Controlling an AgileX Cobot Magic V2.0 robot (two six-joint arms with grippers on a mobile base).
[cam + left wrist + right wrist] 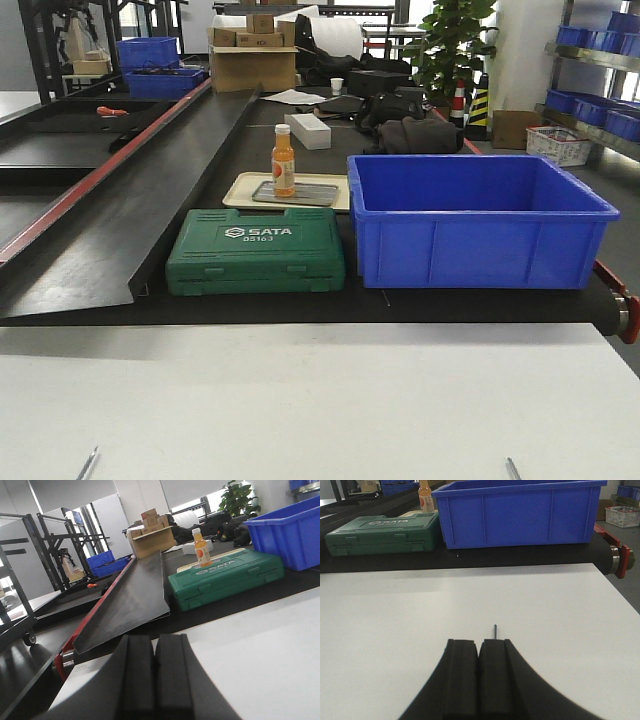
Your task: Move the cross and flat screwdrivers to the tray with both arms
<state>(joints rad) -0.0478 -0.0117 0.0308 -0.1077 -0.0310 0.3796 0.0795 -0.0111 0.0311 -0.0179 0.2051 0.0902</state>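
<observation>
So the right gripper [479,642] is pinched shut on nothing. The left gripper [155,639] is closed too, can't tell on what. The grey tray [318,194] sits just behind the green SATA case [256,250] with a bottle [284,158] standing on it, easy to knock over reaching in.

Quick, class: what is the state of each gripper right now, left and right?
Left gripper: closed; whether it holds anything cannot be told.
Right gripper: closed on nothing.
</observation>
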